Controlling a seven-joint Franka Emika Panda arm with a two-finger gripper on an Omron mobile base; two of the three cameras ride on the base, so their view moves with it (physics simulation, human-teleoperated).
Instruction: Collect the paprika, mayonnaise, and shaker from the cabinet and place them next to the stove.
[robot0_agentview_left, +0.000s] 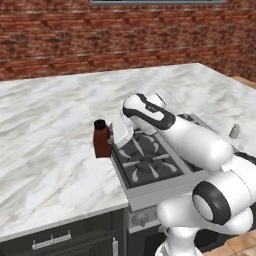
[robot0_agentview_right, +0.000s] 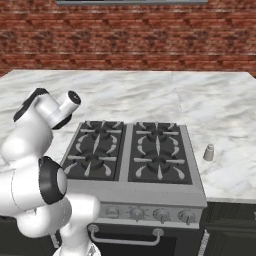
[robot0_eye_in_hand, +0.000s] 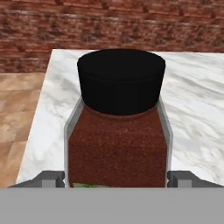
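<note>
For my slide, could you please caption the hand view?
Paprika held upright above the marble counter, between the gripper's closed fingers, brick wall behind.

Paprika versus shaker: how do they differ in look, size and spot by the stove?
The paprika is dark red-brown with a black cap; the shaker is pale grey-white. The paprika is clearly bigger than the shaker. The paprika is left of the stove, the shaker right of it. The shaker stands upright on the marble counter; the paprika is held upright in the gripper.
</note>
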